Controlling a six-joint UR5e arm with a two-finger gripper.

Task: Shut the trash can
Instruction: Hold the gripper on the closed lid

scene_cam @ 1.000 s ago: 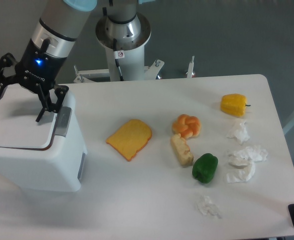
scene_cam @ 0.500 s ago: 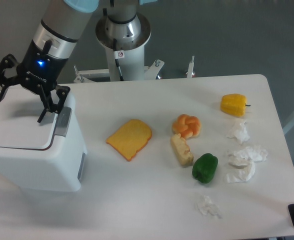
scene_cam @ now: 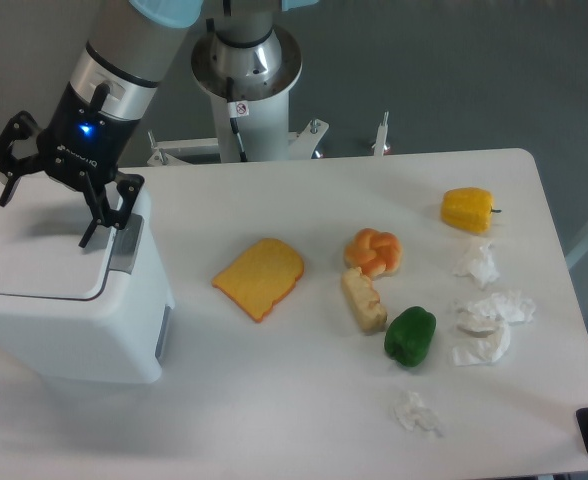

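The trash can (scene_cam: 84, 330) is a big boxy white bin at the table's left end. Its flat white lid (scene_cam: 34, 255) lies down on the top, and a grey latch (scene_cam: 127, 242) sits at the lid's right edge. My gripper (scene_cam: 44, 218) hangs just above the lid's back part, open, with nothing between its black fingers. One fingertip (scene_cam: 87, 240) is close to the latch; I cannot tell whether it touches the lid.
On the table to the right lie a yellow toast slice (scene_cam: 260, 277), a bun (scene_cam: 374, 250), a bread piece (scene_cam: 363, 301), a green pepper (scene_cam: 410, 336), a yellow pepper (scene_cam: 468, 209) and several crumpled tissues (scene_cam: 489, 320). The arm's base (scene_cam: 246, 75) stands at the back.
The gripper has drifted slightly right over the lid. The lid and the food have not moved.
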